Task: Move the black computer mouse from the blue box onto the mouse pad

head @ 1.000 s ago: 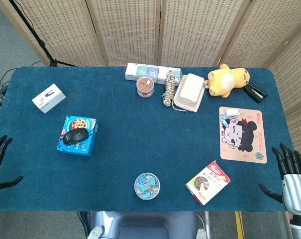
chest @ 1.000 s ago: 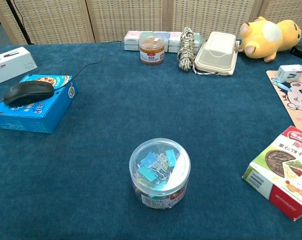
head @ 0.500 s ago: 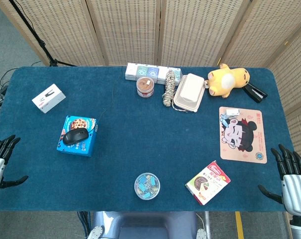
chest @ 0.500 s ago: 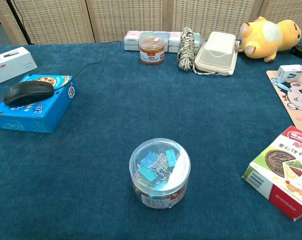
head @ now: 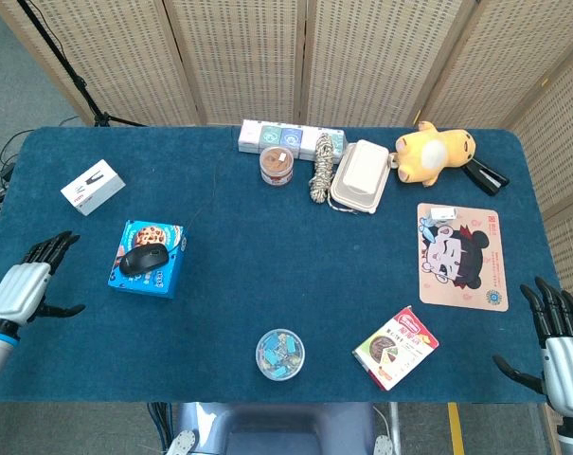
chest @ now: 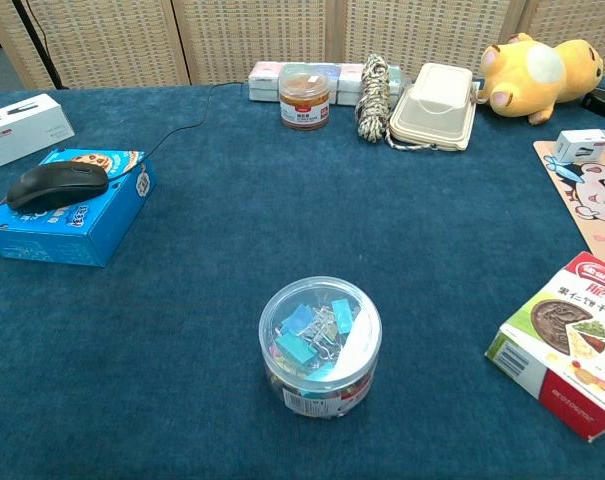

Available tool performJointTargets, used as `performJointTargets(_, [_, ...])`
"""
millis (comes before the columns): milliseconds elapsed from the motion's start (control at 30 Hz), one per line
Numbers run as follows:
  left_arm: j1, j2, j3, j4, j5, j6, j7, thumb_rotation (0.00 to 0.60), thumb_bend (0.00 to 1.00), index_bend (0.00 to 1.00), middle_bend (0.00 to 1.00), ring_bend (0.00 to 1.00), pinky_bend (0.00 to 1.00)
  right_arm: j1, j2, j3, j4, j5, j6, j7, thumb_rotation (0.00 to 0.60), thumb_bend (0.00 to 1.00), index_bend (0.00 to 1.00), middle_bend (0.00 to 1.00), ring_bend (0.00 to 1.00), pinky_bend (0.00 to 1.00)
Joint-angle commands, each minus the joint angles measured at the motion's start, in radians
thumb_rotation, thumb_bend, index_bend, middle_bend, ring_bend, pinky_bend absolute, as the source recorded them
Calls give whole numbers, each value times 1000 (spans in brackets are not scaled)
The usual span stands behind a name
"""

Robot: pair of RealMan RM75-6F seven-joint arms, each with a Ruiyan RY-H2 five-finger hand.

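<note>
One black computer mouse (head: 144, 258) lies untouched on blue box (head: 147, 259) at nine o'clock, mouse pad (head: 462, 256) at three; left hand (head: 26, 289) and right hand (head: 559, 351) empty, fingers spread, transfer entirely pending.

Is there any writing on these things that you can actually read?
One reads clearly.
Blue box: white print, too blurred.
Red snack box: Chinese characters, 果仁饼干.
White box: small print, too small.
Mouse pad: cartoon face; red mark unreadable.
</note>
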Motion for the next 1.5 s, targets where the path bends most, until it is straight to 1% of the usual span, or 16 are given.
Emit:
performJointTargets(33, [-54, -62, -33, 48, -51, -45, 52, 600, 0, 0, 0, 63, 254, -1, 8, 1, -1, 4, 0, 13, 600, 0, 0, 0, 0, 0])
performJointTargets(133, [-81, -124, -45, 96, -80, -55, 93, 600, 0, 0, 9, 161, 346, -2, 17, 5, -2, 8, 3, 29, 600, 0, 0, 0, 0, 0])
performJointTargets(233, [-95, -172, -52, 124, -96, -46, 128, 600, 0, 0, 57, 210, 400, -4, 24, 6, -3, 11, 5, 45, 600, 0, 0, 0, 0, 0])
performJointTargets(367, [-108, -223, -59, 151, -119, -35, 169, 600, 0, 10, 83, 225, 407, -5, 32, 9, -3, 18, 5, 64, 600, 0, 0, 0, 0, 0])
performJointTargets(467, [-121, -245, -62, 157, -147, -50, 197, 600, 0, 15, 88, 227, 407, -6, 37, 10, -3, 19, 5, 74, 600, 0, 0, 0, 0, 0])
performJointTargets(567, [-138, -264, -66, 159, -178, -66, 235, 600, 0, 44, 112, 228, 407, -6, 41, 11, -4, 20, 5, 82, 600, 0, 0, 0, 0, 0])
performJointTargets(833, [-192, -295, -83, 122, -295, -114, 360, 600, 2, 100, 179, 254, 407, -9, 54, 13, -6, 24, 8, 113, 600, 0, 0, 0, 0, 0])
performJointTargets(933, [-202, -298, -83, 112, -326, -117, 386, 600, 42, 125, 201, 273, 407, -10, 58, 13, -7, 24, 8, 120, 600, 0, 0, 0, 0, 0])
performJointTargets(1067, [-212, -307, -82, 104, -353, -113, 413, 600, 84, 131, 209, 278, 407, -11, 62, 13, -7, 24, 8, 129, 600, 0, 0, 0, 0, 0])
performJointTargets(1233, [-222, -318, -80, 100, -379, -103, 437, 600, 175, 152, 222, 284, 407, -13, 65, 12, -8, 22, 9, 138, 600, 0, 0, 0, 0, 0])
performJointTargets(1333, [-227, -323, -80, 97, -404, -102, 452, 600, 205, 172, 234, 287, 407, -13, 67, 12, -8, 21, 9, 142, 600, 0, 0, 0, 0, 0])
performJointTargets(1500, [-231, -331, -74, 99, -417, -86, 469, 600, 277, 187, 246, 294, 407, -13, 68, 12, -8, 21, 8, 144, 600, 0, 0, 0, 0, 0])
